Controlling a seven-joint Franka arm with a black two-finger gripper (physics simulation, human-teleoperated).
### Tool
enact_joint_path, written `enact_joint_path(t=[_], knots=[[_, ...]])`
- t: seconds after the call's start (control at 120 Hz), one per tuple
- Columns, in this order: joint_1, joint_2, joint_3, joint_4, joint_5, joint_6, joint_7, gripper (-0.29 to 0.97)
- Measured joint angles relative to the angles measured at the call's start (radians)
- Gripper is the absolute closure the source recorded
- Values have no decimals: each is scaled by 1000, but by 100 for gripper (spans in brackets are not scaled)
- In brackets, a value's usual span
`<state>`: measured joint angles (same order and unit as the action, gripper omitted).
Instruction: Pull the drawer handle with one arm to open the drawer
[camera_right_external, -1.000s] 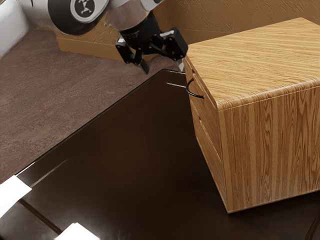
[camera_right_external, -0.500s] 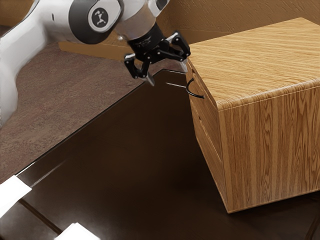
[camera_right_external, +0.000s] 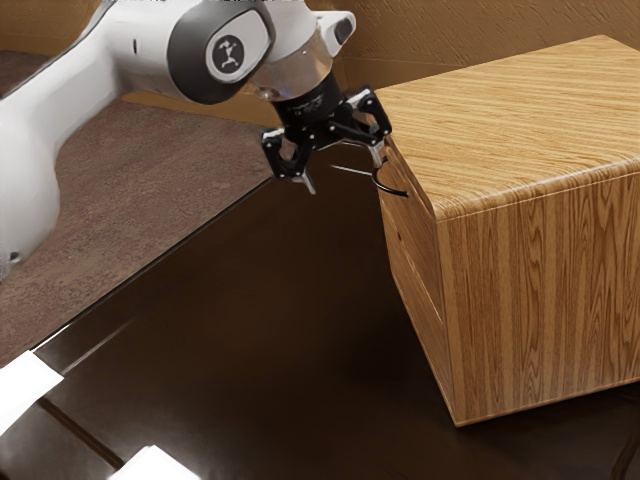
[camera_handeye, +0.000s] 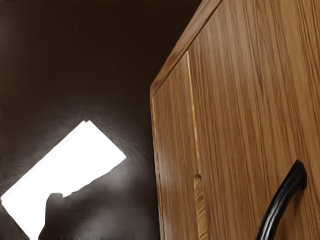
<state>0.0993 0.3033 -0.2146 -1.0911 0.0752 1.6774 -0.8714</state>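
A light wooden drawer cabinet (camera_right_external: 520, 200) stands on the dark glossy table (camera_right_external: 250, 340) at the exterior view's right. Its front faces the exterior view's left and carries a thin black curved handle (camera_right_external: 388, 184) near the top. My black gripper (camera_right_external: 343, 169) hangs open just left of that handle, one fingertip close by the cabinet's upper front edge, the other farther left over the table. Nothing sits between the fingers. In the wrist view the cabinet front (camera_handeye: 240, 125) looms close, with the black handle (camera_handeye: 282, 200) curving at the lower corner.
Brown carpeted floor (camera_right_external: 100, 180) lies beyond the table's far edge. Bright white reflections (camera_right_external: 25, 385) mark the table's near left corner, and one white patch (camera_handeye: 60, 175) shows on the tabletop in the wrist view. The table stretches open left of and in front of the cabinet.
My hand has come down and to the exterior view's right, from above the cabinet's top corner to the level of the handle. The fingers stay apart. The cabinet has not moved.
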Motion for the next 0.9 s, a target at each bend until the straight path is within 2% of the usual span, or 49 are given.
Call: enact_joint_path(t=[0.375, 0.6, 0.742, 0.792, 0.9], knots=[[11, 7, 5, -87, 11, 24, -17, 0], [-54, -99, 14, -136, 14, -29, -57, 1], [-68, -119, 100, -162, 4, -53, -68, 2], [-137, -147, 187, -194, 0, -57, -71, 2], [-225, -305, 329, -384, -2, -60, -78, 3]])
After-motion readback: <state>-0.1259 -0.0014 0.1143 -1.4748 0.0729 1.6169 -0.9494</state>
